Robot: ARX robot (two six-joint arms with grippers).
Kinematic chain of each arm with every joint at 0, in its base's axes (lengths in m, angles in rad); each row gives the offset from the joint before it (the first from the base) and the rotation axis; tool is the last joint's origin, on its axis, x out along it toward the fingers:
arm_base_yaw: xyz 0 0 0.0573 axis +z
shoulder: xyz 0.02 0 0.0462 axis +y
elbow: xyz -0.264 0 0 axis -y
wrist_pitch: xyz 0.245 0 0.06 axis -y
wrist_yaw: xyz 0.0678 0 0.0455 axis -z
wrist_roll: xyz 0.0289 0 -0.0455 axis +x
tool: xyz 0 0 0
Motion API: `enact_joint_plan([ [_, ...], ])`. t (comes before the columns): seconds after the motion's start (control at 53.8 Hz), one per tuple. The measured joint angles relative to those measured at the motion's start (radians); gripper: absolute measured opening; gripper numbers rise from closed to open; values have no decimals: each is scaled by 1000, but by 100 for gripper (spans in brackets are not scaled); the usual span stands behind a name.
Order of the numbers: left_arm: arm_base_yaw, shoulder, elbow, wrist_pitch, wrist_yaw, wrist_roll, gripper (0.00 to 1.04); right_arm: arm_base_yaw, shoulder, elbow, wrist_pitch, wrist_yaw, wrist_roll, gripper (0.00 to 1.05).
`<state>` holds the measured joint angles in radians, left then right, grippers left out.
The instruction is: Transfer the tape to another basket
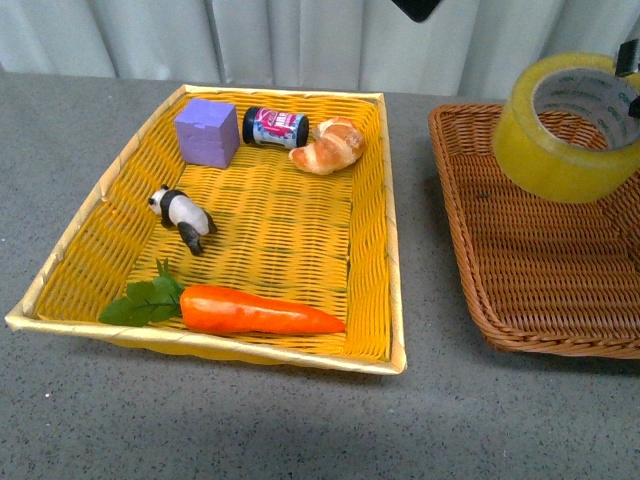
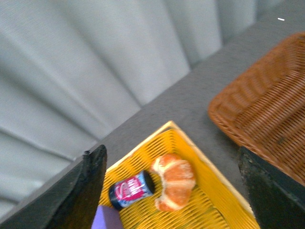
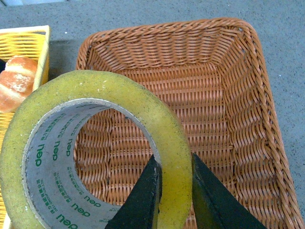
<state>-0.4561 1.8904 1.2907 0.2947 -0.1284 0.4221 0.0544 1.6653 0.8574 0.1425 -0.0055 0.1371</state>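
As seen from the front, a wide roll of translucent yellowish packing tape (image 1: 570,125) was held tilted in the air over the far right part of a brown woven wicker basket (image 1: 540,280) with sloping sides and a braided rim. Just beside the basket, on a grey speckled table (image 1: 200,420), a bright yellow woven tray (image 1: 394,250) was set. Along its far wall a lilac cube (image 1: 207,131), a small dark jar (image 1: 276,127) lying on its side and a glossy golden croissant (image 1: 328,146) were lined up. A black-and-white panda figurine (image 1: 182,215) and an orange carrot (image 1: 255,311) with green leaves were placed nearer.

From the left wrist, the left gripper (image 2: 169,157) was shown spread wide, with nothing between its black fingers (image 2: 90,191), above the tray corner holding jar and croissant. A pleated pale curtain (image 2: 95,62), only a strip of which was seen from the front, filled much of this view.

From the right wrist, the right gripper (image 3: 175,164) was seen clamped on the tape's wall, one finger inside the ring and the other outside. Green lettering on the grey-white cardboard core (image 3: 52,167), unreadable from the front, was made out here. The basket's side farthest from the tray, cut off in the front view, was mostly shown.
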Motion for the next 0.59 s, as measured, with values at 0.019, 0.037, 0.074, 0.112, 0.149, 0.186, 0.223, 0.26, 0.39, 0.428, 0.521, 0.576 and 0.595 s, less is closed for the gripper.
enact_joint_plan([
  [0.019, 11, -2, -12, 16, -21, -21, 86, -3, 2, 0, 0, -2, 0, 13],
  [0.037, 19, -3, -21, 28, -37, -48, 89, -11, 6, -2, 2, -4, -1, 13],
  [0.074, 40, -6, -44, 56, -81, -100, 95, -24, 15, -6, 11, -6, -2, 13],
  [0.112, 57, -6, -63, 71, -111, -147, 100, -34, 24, -10, 15, -4, -4, 13],
  [0.149, 76, -6, -84, 86, -130, -196, 100, -42, 35, -12, 16, 2, -8, 13],
  [0.186, 101, -7, -113, 100, -158, -269, 98, -52, 54, -15, 17, 6, -14, 13],
  [0.223, 119, -8, -134, 101, -173, -323, 98, -60, 70, -19, 21, 5, -16, 13],
  [0.26, 137, -14, -161, 110, -190, -372, 98, -67, 88, -23, 27, 0, -16, 13],
  [0.39, 172, -34, -234, 143, -240, -486, 98, -87, 150, -29, 42, -32, -10, 13],
  [0.428, 174, -42, -253, 151, -248, -505, 98, -94, 165, -29, 40, -61, 2, 13],
  [0.521, 171, -71, -302, 172, -262, -535, 98, -101, 214, -28, 58, -57, 2, 13],
  [0.576, 167, -96, -324, 185, -275, -537, 98, -110, 239, -26, 56, -62, 4, 13],
  [0.595, 165, -103, -329, 187, -285, -536, 98, -113, 246, -24, 51, -64, 5, 13],
])
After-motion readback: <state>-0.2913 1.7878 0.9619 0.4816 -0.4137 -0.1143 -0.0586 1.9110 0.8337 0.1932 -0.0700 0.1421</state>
